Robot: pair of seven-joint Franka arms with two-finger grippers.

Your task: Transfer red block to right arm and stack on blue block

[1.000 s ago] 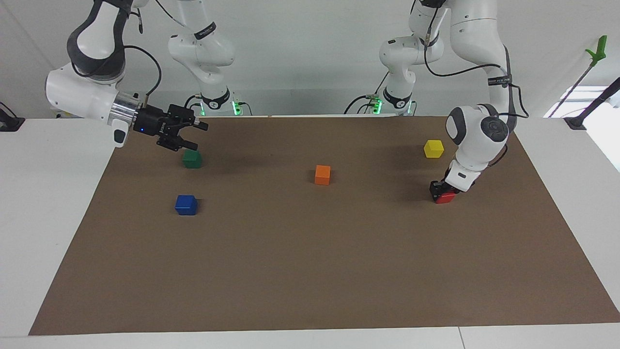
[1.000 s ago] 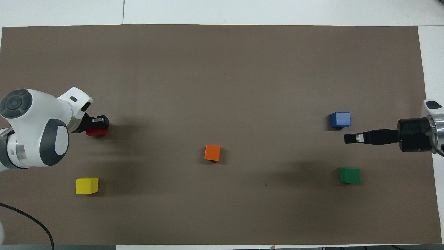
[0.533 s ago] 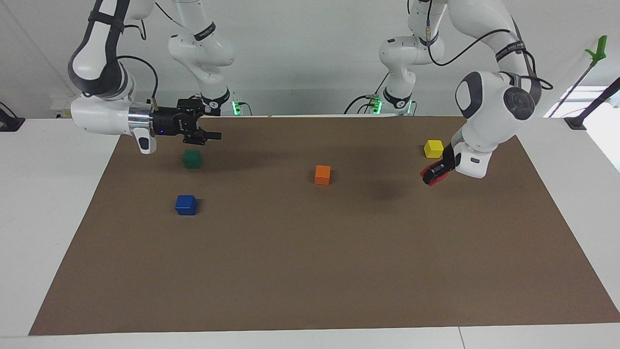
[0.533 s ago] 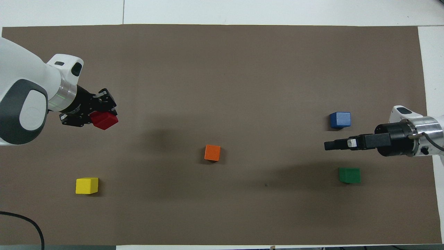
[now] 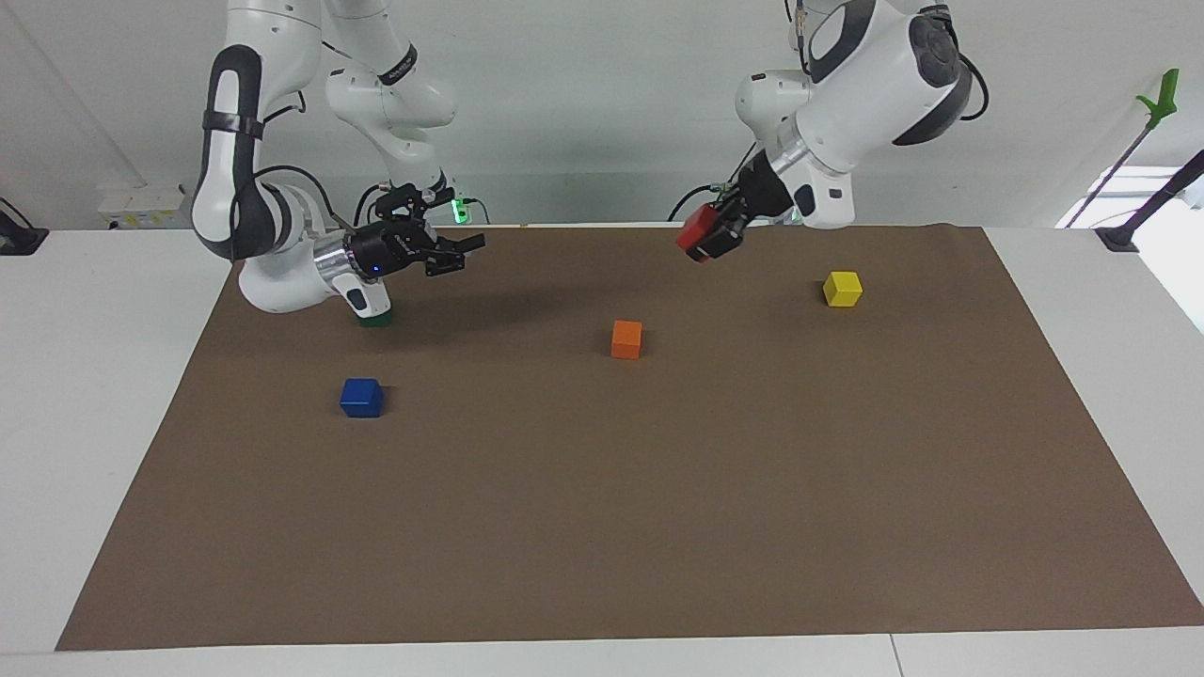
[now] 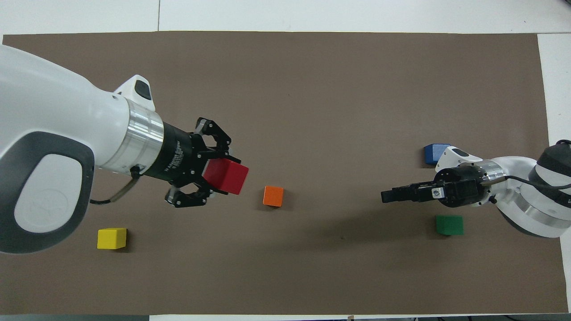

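Holding red block [image 5: 697, 228] aloft, left jaws clenched | right jaws spread, arm [image 5: 273, 235] raised level

We see a white table [image 5: 113, 395] covered by a brown mat [image 5: 602, 527], a plain white wall [image 5: 583, 103], and a bright window [image 5: 1143, 202].

Bare brown mat [image 5: 602, 527] between raised end effectors, only orange block [image 5: 626, 338] below.

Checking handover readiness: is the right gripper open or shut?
Open. The right gripper hangs empty, fingertips apart, facing the red block in the left gripper.
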